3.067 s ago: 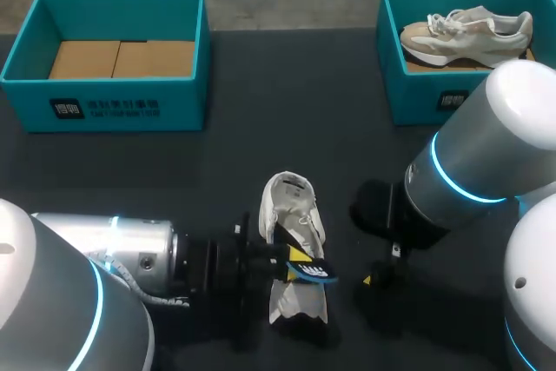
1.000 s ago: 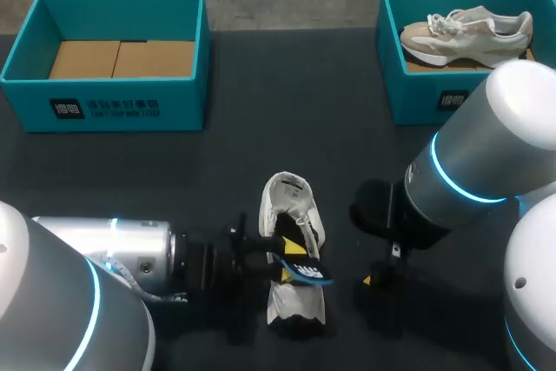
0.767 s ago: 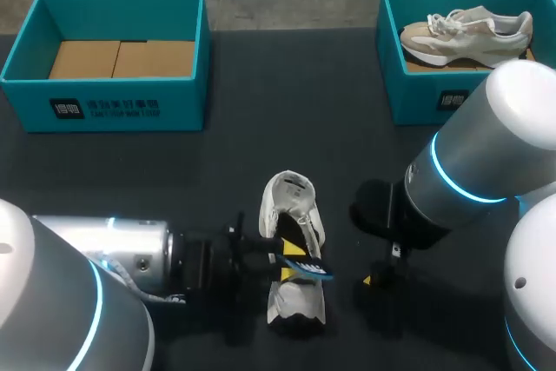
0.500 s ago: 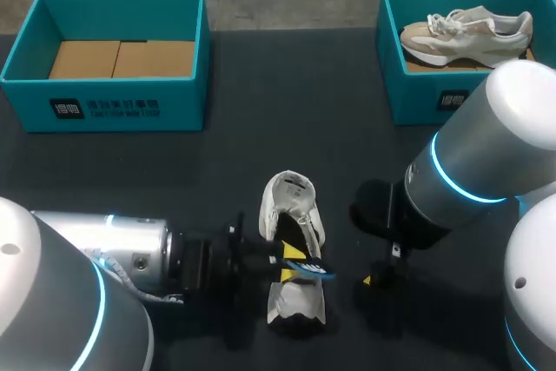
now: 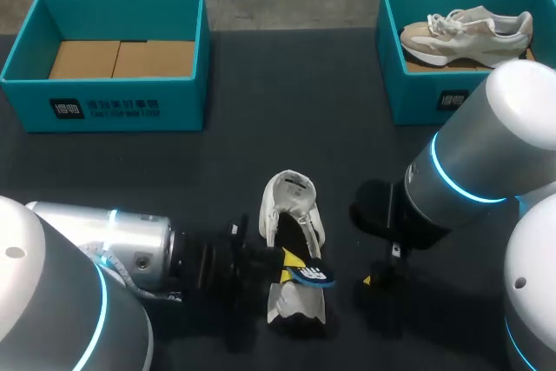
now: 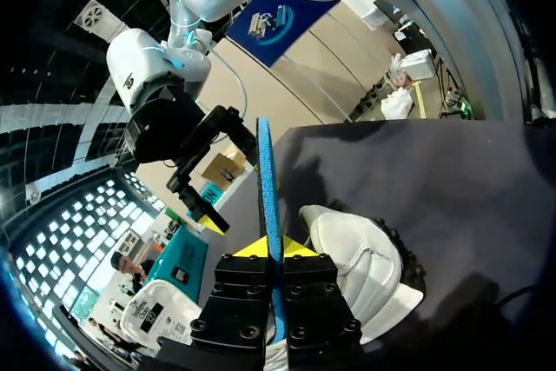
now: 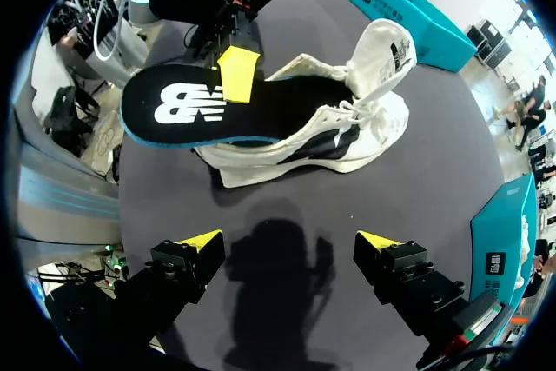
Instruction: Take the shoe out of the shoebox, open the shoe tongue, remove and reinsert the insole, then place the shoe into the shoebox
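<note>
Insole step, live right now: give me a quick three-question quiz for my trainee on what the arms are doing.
1. True or false: the left gripper is shut on the insole.
2. Where is the white shoe that is being worked on? A) on the floor B) on the table between the two arms C) in a person's hand
3. Fill in: the right gripper is ____ and holds nothing.
Key: 1 true; 2 B; 3 open.
</note>
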Controlling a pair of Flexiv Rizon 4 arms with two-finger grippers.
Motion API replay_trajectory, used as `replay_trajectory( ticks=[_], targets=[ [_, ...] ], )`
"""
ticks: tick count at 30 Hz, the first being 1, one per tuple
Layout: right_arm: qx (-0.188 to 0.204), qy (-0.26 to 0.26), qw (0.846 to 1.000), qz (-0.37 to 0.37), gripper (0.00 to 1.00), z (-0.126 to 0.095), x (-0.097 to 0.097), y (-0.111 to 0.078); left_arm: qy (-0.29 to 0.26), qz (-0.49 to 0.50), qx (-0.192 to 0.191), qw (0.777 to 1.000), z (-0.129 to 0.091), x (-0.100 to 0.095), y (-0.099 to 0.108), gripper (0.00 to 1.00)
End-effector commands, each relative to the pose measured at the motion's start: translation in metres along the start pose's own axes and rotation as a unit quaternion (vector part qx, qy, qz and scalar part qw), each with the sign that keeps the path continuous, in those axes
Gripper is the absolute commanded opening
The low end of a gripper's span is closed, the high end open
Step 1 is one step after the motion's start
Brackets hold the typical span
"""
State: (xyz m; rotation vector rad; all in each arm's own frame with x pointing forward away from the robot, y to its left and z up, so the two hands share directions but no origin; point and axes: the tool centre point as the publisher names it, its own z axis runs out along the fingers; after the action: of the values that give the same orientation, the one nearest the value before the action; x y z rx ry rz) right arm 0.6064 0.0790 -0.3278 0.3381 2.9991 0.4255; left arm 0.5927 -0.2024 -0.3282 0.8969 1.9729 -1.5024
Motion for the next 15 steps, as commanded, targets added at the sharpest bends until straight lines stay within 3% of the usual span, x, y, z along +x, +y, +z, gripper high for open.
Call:
replay_trajectory(
  ticks=[1, 15],
  targets=[
    [-0.001, -0.001, 1.000, 0.000, 1.00, 0.001, 0.001, 0.000, -0.003, 0.005, -0.008, 1.000, 0.003, 0.003, 0.002, 0.00],
    [-0.001, -0.001, 1.000, 0.000, 1.00, 0.001, 0.001, 0.000, -0.008, 0.020, -0.046, 0.999, 0.001, 0.004, 0.021, 0.00]
  ],
)
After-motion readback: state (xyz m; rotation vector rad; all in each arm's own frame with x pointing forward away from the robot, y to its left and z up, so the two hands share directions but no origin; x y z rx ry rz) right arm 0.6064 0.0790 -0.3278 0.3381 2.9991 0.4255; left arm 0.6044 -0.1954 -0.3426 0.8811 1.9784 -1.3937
